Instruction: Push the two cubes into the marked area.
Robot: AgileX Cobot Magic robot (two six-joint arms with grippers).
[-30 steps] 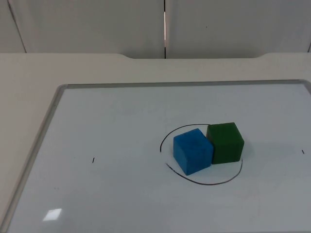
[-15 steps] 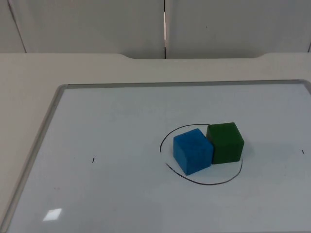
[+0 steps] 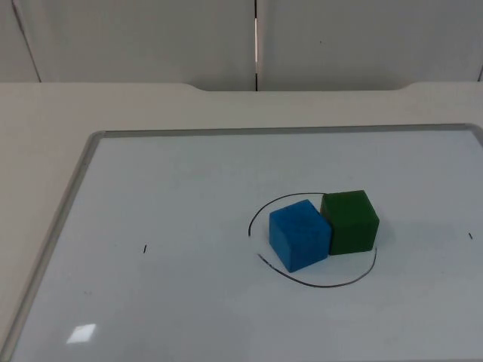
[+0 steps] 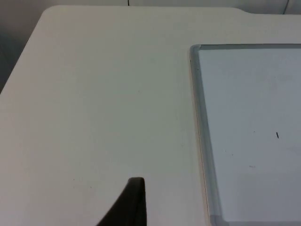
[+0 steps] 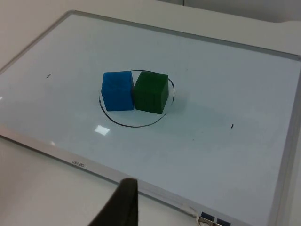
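Observation:
A blue cube (image 3: 299,234) and a green cube (image 3: 349,222) stand side by side and touching on the whiteboard (image 3: 151,302). Both sit inside a hand-drawn black ring (image 3: 317,284); the green one's right edge is near the ring's line. In the right wrist view the blue cube (image 5: 117,91) and green cube (image 5: 151,92) lie well ahead of the right gripper's black fingertip (image 5: 123,205), which hangs over the table in front of the board's frame. The left gripper's black fingertip (image 4: 129,205) is over bare table, left of the board's frame (image 4: 200,136).
The whiteboard's grey frame (image 3: 75,181) runs around the work area. Two short black ticks (image 3: 145,249) (image 3: 470,236) are drawn on the board either side of the ring. The grey partition wall (image 3: 256,38) closes the far side.

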